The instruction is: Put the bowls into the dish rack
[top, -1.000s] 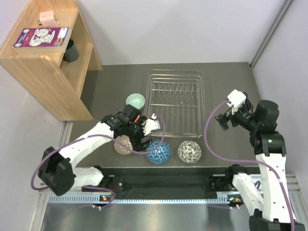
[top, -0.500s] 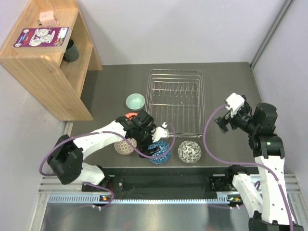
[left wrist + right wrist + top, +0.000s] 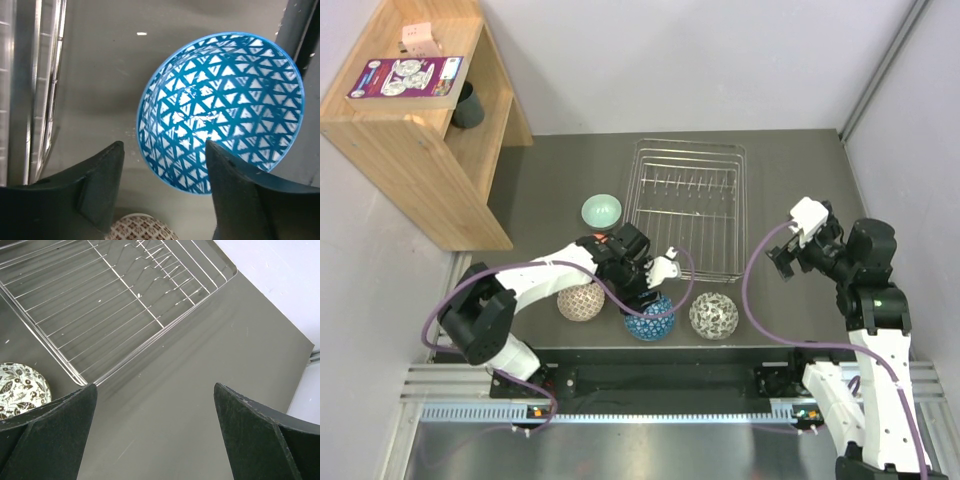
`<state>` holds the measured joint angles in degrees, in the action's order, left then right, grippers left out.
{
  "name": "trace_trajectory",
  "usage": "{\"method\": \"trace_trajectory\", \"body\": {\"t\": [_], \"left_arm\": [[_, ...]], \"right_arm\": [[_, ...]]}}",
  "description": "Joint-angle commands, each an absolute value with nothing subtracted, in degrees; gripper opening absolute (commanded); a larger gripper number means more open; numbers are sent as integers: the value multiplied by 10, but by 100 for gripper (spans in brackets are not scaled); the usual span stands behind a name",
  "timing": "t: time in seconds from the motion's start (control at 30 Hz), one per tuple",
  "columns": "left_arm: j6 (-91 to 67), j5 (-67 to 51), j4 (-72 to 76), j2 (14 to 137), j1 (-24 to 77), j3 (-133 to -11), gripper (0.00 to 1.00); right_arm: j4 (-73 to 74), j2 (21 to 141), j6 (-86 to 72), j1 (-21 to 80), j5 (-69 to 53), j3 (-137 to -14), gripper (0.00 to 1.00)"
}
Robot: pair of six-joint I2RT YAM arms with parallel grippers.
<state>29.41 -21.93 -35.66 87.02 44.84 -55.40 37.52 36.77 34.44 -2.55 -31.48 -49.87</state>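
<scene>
The round bowl with the mosaic pattern [image 3: 222, 110] shows white triangles on glossy blue. A round beige bowl [image 3: 578, 302] carries a brown mesh pattern, a round white bowl [image 3: 714, 315] a grey-black leafy one, and another round bowl [image 3: 602, 210] is plain mint green. The rectangular wire dish rack [image 3: 685, 185] is silver, the matte surface [image 3: 550, 180] dark grey.

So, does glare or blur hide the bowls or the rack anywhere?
Left wrist view: white glare patches on the blue mosaic bowl, pattern readable; the dish rack at the left edge is blurred. Right wrist view: rack wires sharp, with soft shadows on the table. Top view: even light, nothing washed out.
</scene>
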Motion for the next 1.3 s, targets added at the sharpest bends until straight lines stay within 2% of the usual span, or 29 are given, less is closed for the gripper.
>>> {"method": "trace_trajectory", "body": {"t": [0.0, 0.03, 0.1, 0.13, 0.2, 0.23, 0.33, 0.73, 0.87, 1.0, 1.27], "left_arm": [[291, -224, -322, 893, 450, -567, 66], [291, -222, -320, 895, 449, -563, 56], [292, -221, -313, 897, 450, -560, 47], [290, -222, -312, 898, 449, -559, 37], [291, -227, -313, 900, 449, -561, 26], [292, -228, -315, 900, 450, -561, 17], [296, -231, -326, 897, 449, -567, 0], [354, -306, -468, 841, 449, -634, 0], [355, -296, -514, 789, 449, -686, 0], [329, -279, -496, 745, 448, -735, 0], [283, -184, -374, 711, 448, -797, 0]], "right_arm": [[361, 359, 345, -32, -327, -504, 100], [360, 359, 345, -32, -327, -504, 100], [360, 359, 345, -32, -328, -505, 100], [360, 359, 345, -32, -328, -505, 100], [362, 362, 345, -32, -327, -505, 100], [362, 362, 345, -32, -327, -507, 100], [363, 365, 346, -32, -327, -507, 100], [380, 391, 324, -32, -355, -547, 100], [429, 431, 297, -32, -472, -603, 100], [460, 489, 282, -32, -574, -666, 100], [380, 624, 153, -25, -767, -722, 100]]}}
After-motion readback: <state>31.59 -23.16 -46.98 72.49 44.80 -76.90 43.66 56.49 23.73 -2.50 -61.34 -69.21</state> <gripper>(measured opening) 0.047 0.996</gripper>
